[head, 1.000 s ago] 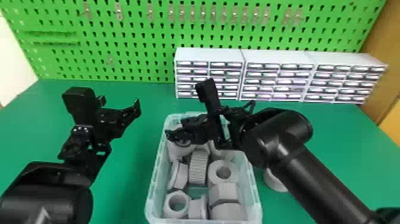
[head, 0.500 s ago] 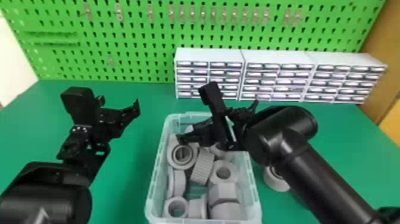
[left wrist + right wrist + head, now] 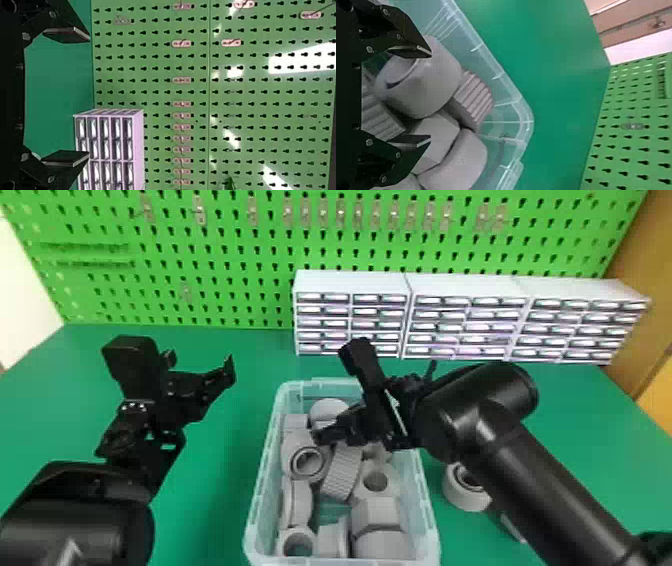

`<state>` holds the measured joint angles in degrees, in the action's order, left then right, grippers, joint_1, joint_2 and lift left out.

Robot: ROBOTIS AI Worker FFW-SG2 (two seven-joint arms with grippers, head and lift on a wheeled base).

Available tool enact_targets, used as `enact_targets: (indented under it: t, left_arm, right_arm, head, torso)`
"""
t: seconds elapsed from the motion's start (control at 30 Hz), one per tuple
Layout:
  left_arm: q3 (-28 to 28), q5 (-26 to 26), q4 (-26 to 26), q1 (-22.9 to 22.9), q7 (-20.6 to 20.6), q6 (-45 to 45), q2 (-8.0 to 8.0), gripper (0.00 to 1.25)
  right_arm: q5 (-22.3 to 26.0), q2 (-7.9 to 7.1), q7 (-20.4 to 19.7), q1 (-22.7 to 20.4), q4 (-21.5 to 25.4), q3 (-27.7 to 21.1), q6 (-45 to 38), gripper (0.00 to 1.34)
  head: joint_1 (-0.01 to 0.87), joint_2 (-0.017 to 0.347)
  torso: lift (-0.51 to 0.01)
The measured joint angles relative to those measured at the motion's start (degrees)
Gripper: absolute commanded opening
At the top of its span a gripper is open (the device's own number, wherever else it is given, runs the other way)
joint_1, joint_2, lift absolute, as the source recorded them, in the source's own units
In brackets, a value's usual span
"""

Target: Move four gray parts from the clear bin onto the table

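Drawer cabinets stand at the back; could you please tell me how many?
3: the left drawer cabinet, the middle one and the right one, side by side in front of the green pegboard.

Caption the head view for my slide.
The right gripper hovers over a clear bin of gray parts, with one gray ring on the green table.

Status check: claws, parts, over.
Right claw open over clear bin, gray parts inside. Left claw open, empty. Right arm partly hides gray ring on table.
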<state>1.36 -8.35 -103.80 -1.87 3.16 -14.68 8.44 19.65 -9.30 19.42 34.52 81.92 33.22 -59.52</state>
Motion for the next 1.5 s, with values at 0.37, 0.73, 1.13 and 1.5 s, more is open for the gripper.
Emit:
enact_targets:
  t: [0.37,0.73,1.13,1.5]
  left_arm:
    - [0.05,0.0,0.0,-0.13,0.0,0.0,0.0,1.01]
    - [0.05,0.08,0.0,-0.24,0.0,0.0,0.0,1.01]
    - [0.15,0.01,0.0,-0.6,0.0,0.04,0.0,1.01]
    - [0.07,-0.34,0.0,-0.84,0.0,0.09,0.32,1.01]
  right_arm:
    - [0.51,-0.27,0.0,0.71,-1.52,1.96,-3.0,0.84]
    - [0.01,0.16,-0.17,1.77,-3.32,4.47,-2.66,0.84]
    - [-0.72,0.14,-1.42,2.73,-4.09,7.01,-2.11,0.83]
    - [-2.3,-0.15,-1.41,3.22,-4.12,7.9,-2.25,0.83]
  head:
    - [0.678,0.034]
    - [0.678,0.034]
    - [0.678,0.034]
    - [0.678,0.034]
  torso:
    - [-0.05]
    - [-0.05]
    - [-0.05]
    - [-0.05]
